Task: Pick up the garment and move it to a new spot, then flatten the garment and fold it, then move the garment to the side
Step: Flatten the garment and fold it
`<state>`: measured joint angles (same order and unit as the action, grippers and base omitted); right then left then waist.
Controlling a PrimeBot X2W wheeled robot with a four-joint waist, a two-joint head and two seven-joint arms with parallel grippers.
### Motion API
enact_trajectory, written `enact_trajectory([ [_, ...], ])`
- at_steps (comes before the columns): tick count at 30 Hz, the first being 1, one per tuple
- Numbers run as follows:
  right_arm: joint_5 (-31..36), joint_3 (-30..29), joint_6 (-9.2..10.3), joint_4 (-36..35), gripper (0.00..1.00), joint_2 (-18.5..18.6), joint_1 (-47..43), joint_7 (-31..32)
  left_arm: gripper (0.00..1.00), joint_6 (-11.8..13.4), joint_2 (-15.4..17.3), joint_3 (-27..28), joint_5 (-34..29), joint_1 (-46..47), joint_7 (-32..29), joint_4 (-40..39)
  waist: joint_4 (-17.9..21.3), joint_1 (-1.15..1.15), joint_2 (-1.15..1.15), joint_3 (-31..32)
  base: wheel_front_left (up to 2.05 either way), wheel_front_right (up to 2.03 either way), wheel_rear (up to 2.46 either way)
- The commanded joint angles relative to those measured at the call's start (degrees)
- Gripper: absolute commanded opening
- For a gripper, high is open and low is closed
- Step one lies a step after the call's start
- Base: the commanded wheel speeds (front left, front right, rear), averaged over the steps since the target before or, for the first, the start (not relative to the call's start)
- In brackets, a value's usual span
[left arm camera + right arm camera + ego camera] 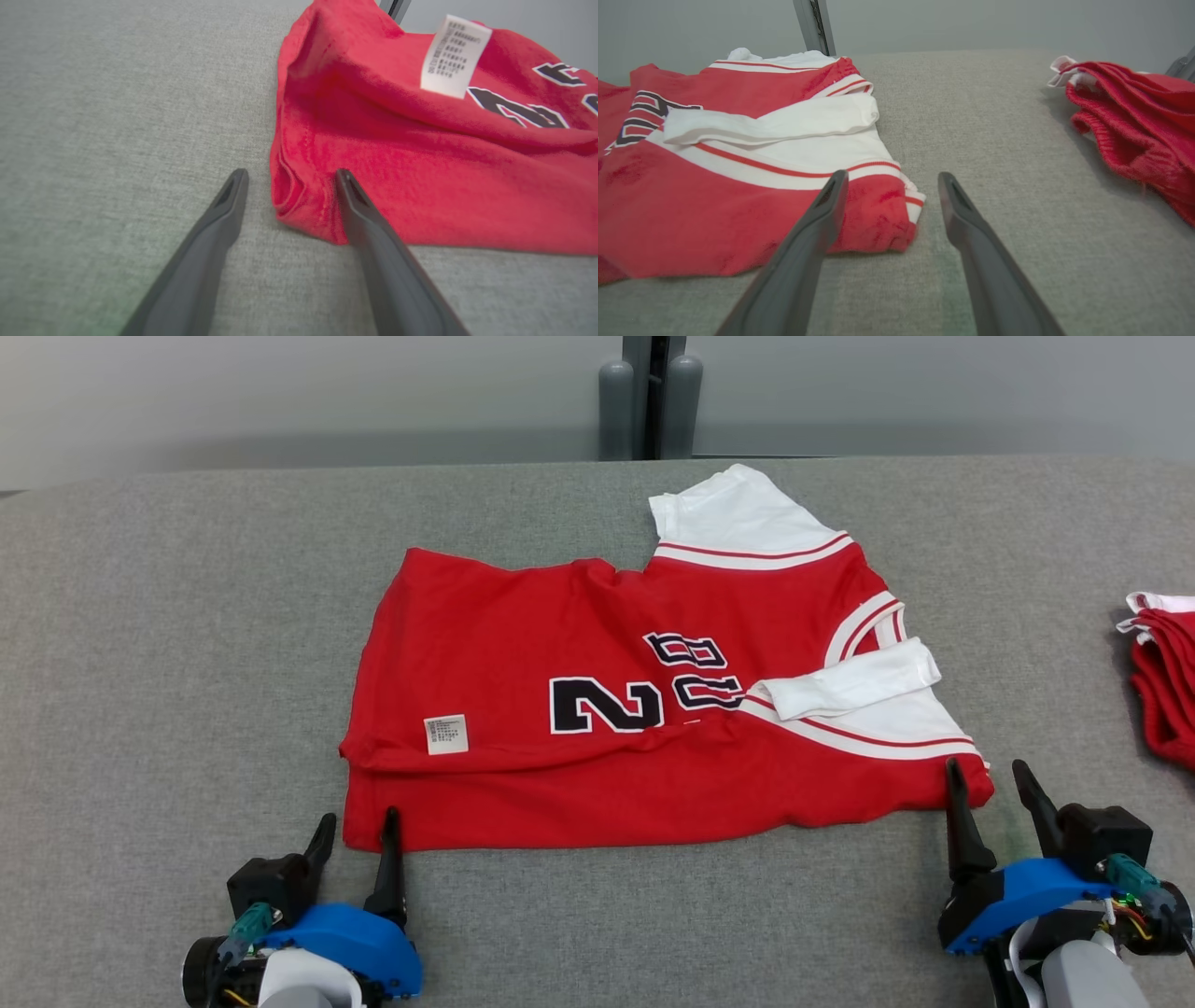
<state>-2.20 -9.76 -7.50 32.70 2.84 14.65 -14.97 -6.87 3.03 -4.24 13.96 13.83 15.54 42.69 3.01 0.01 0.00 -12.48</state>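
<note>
The garment is a red jersey with white sleeves and dark numbers, lying folded lengthwise in the middle of the grey table. A white label sits on its near-left part. My left gripper stands open at the garment's near-left corner, which lies between the two fingers. My right gripper is open at the near-right corner, one finger over the cloth, the other over bare table. Neither gripper holds anything.
A second heap of red and white cloth lies at the table's right edge, also seen as red cloth in the right wrist view. The grey table stretches bare to the left. A dark post stands behind the far edge.
</note>
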Motion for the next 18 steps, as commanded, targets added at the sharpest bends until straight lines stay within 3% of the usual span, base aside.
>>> enact_trajectory([
  [1,0.5,-0.5,0.02,0.9,1.0,0.1,1.1,-0.3,0.89,-0.4,-0.1,-0.6,0.4,-0.1,-0.8,2.1,-0.1,-0.01,0.0,-0.3,0.0,0.0,0.0],
  [2,1.0,-1.1,0.02,1.8,1.0,0.1,1.7,-0.3,0.52,-0.3,-0.1,-1.2,0.7,0.0,-0.9,3.3,-0.1,-0.01,0.0,-0.4,0.0,0.0,0.0],
  [5,1.3,-2.4,0.02,5.8,1.0,0.1,2.9,-0.3,0.0,-0.7,-0.3,-3.3,2.1,0.1,-1.2,5.9,-0.3,-0.01,0.0,-0.8,0.0,0.0,0.0],
  [10,0.4,-1.9,0.01,13.3,1.0,0.0,5.0,0.1,0.0,-0.8,-0.6,-8.1,6.0,0.5,-1.3,7.6,-0.8,-0.01,0.0,-1.3,0.0,0.0,0.0],
  [11,0.0,-1.3,0.0,15.1,0.75,0.0,5.3,0.4,0.0,-0.8,-0.7,-8.9,6.5,0.6,-1.3,7.5,-0.9,-0.01,0.0,-1.4,0.0,0.0,0.0],
  [12,-0.7,-0.8,0.0,16.8,0.17,-0.2,5.7,0.5,0.0,-0.8,-0.9,-9.6,7.1,0.8,-1.3,7.2,-1.0,-0.01,0.0,-1.4,0.0,0.0,0.0],
  [13,-1.3,-0.2,-0.01,18.2,0.0,-0.4,6.1,0.6,0.0,-0.8,-0.9,-10.1,7.4,0.9,-1.3,6.5,-1.1,-0.01,0.0,-1.4,0.0,0.0,0.0],
  [18,-4.1,0.2,0.02,18.0,0.0,-0.1,6.6,0.3,0.0,-0.8,0.0,-8.8,7.9,0.5,-0.6,0.9,-1.4,-0.01,0.0,0.0,0.0,0.0,0.0],
])
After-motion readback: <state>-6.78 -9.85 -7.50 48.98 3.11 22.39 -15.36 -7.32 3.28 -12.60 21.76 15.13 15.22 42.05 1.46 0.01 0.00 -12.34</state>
